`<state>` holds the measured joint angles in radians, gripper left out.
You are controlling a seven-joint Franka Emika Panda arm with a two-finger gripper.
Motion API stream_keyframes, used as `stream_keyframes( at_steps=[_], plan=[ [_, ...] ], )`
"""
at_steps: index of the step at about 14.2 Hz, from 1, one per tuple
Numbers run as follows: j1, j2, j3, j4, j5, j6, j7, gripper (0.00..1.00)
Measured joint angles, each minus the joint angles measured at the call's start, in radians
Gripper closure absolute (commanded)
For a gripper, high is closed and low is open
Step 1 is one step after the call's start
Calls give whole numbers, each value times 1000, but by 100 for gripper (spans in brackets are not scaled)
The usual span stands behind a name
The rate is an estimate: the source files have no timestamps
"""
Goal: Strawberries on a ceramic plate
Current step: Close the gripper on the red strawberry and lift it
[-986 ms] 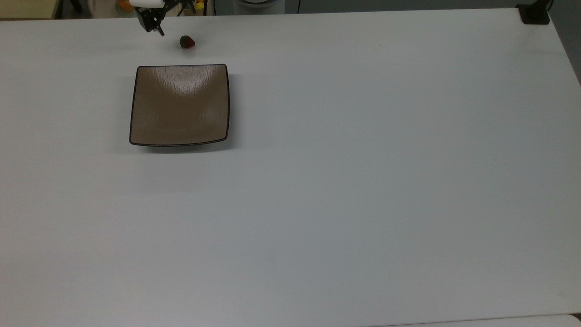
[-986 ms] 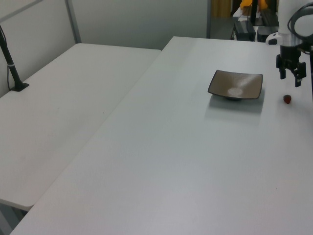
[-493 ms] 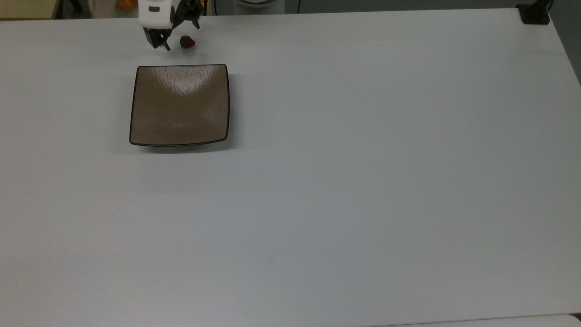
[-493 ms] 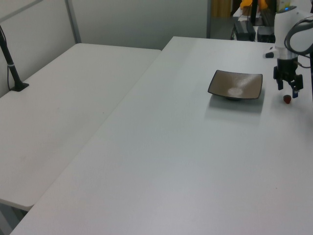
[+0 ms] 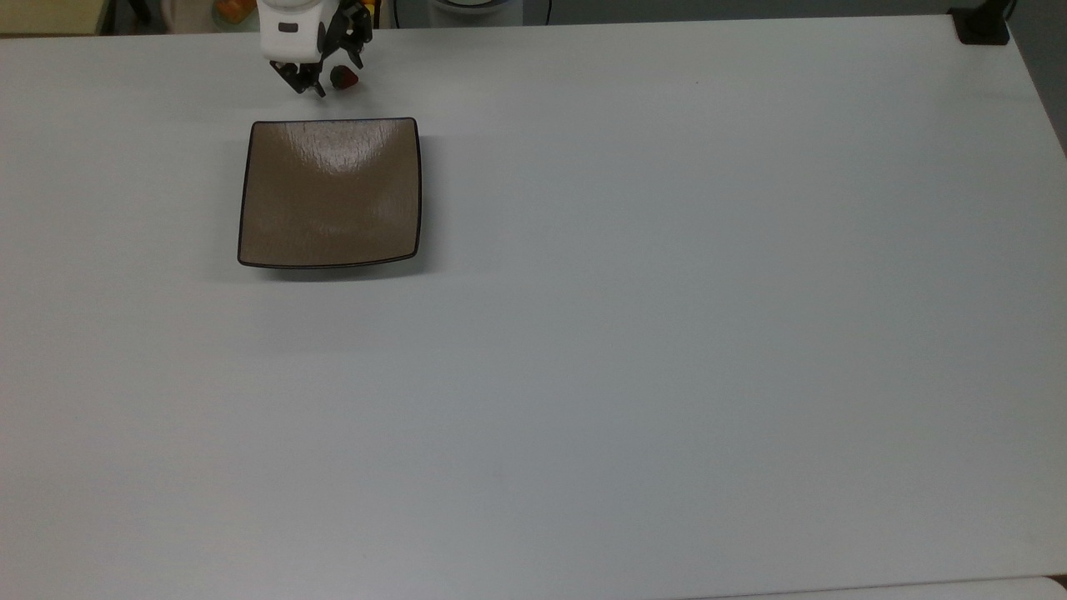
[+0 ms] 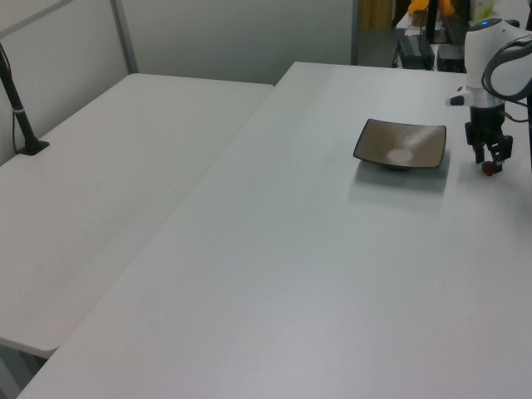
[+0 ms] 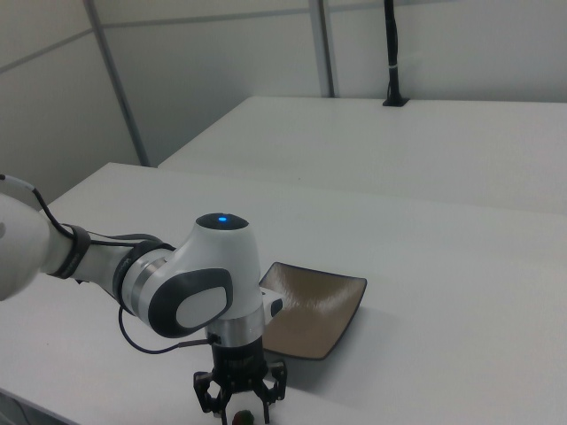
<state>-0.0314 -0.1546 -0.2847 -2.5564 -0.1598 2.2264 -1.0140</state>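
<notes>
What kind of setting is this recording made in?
Probably a robotics lab or test room: plain white worktables pushed together, a pole clamped to one edge, bare partition walls, and a ceramic plate as prop.

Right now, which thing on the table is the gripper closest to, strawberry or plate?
The strawberry: the gripper hangs right at it, while the square tan-brown ceramic plate sits apart, empty.

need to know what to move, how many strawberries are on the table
1. The strawberry lies on the table just beyond the brown plate's far edge in the top view, with the open gripper around it. None is on the plate.
</notes>
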Motion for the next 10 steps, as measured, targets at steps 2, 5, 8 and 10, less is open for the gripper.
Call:
stream_keyframes(
  at_steps=[2,5,8,10],
  plan=[
    [0,0,0,0,0,0,-1,89],
    [2,-2,0,0,0,0,-2,94],
    [2,-2,0,0,-1,0,-2,94],
    [2,-2,0,0,-1,0,-2,92]
  ],
)
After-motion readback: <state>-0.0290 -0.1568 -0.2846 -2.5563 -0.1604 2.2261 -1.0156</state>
